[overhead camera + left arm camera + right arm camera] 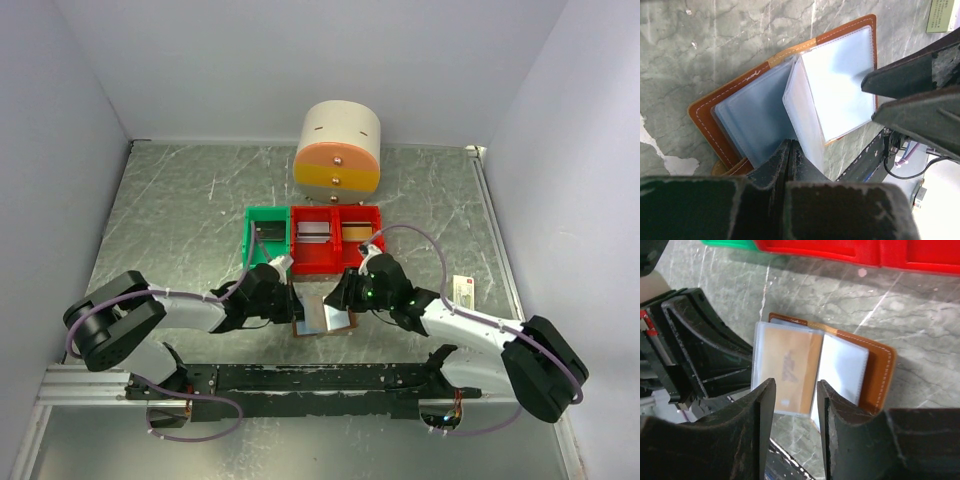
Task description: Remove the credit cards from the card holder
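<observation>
While my left pincer sits with its two fingers pressed tight together at the near edge of the card holder, I cannot tell whether a thin leaf is nipped between them or whether they merely bear down on it. My right pincer hangs just above the other half, fingers apart, nothing between them.

The card holder lies open on the counter, between my two arms and just in front of the red bins. Its clear sleeves fan up from the spine, one leaf standing half raised. Through one of them, in the right wrist view, a tan credit card shows, lying wholly inside its pocket. Whether the other pockets hold cards I cannot see.

I judge the card thin, stiff, light and slick. The sleeves look floppy and just as slick, so a leaf would likely lift and buckle along with the card. The holder itself seems light enough to skate over this smooth counter unless it is pinned.

I would take the card by its edge at the pocket's mouth, one finger on each face, while my left keeps the brown border down. The danger is pinching plastic and card together, for then nothing slides out
</observation>
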Controlling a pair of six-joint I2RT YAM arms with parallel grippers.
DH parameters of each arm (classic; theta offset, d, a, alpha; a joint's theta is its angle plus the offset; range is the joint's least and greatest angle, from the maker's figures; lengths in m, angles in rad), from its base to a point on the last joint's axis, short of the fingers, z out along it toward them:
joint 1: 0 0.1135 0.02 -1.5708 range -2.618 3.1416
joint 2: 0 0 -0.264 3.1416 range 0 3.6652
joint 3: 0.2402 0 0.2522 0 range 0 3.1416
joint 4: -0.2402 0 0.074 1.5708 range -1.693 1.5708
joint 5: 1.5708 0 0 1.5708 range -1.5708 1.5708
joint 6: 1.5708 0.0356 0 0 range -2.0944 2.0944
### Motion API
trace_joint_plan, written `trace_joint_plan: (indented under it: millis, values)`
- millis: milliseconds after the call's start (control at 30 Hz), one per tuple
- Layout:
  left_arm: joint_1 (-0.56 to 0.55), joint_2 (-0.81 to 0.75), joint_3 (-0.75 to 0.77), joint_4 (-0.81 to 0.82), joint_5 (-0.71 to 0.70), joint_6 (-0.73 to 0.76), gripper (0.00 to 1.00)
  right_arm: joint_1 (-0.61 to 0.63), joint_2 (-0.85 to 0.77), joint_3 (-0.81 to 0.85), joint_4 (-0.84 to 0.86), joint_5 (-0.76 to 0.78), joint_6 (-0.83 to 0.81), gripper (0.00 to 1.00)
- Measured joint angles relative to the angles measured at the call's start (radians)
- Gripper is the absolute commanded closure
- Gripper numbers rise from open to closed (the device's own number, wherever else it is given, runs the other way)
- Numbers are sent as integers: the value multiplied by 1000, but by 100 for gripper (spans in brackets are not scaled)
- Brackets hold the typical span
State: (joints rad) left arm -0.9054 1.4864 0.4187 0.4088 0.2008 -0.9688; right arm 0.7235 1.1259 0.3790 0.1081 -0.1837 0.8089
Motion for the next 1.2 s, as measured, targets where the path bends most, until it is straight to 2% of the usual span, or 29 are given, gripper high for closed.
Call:
trace_joint_plan:
  millis: [233, 533, 900, 1067, 1200]
  values:
    - [-10, 0, 17, -10, -4, 5, 93, 47, 75, 56, -4, -51, -25, 42]
    - [-15, 1, 17, 21, 6, 3, 93, 108, 183, 105, 16, -38, -32, 40]
    - [-17, 6, 17, 27, 8, 0, 93, 112, 185, 111, -9, 3, -28, 62]
    - [-18, 6, 17, 26, 8, 0, 93, 112, 158, 111, -25, 26, -27, 68]
    - [-18, 6, 17, 18, 8, 0, 93, 111, 143, 111, -37, 41, -27, 68]
